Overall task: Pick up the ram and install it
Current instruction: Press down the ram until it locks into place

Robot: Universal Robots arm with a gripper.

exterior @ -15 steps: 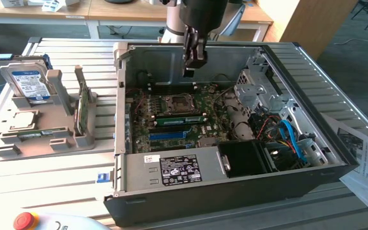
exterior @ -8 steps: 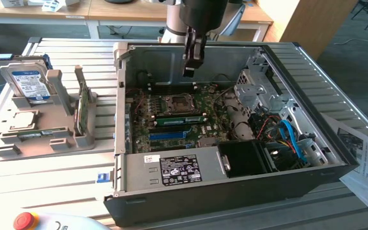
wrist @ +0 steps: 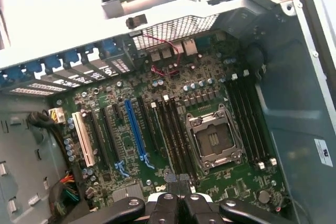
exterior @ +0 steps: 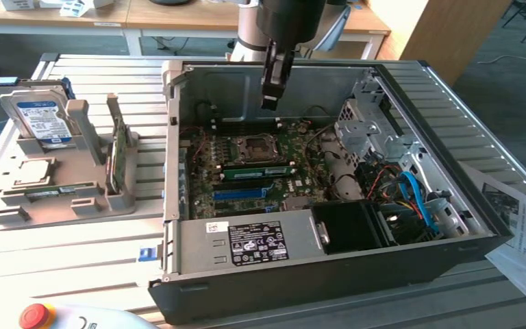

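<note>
- Slatted metal table [exterior: 80, 240] carries an open computer case [exterior: 336, 274] and a grey parts stand [exterior: 62, 192].
- Gripper [exterior: 270, 103] hangs inside the case above the motherboard [wrist: 157, 145]; its fingers are closed together, gripping nothing visible.
- One ram stick [exterior: 258, 171] lies seated beside the processor socket [wrist: 212, 140], long axis across the board, just below the gripper.

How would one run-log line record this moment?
gripper | hovers over motherboard | inside open computer case | ram in grasp: no
</note>
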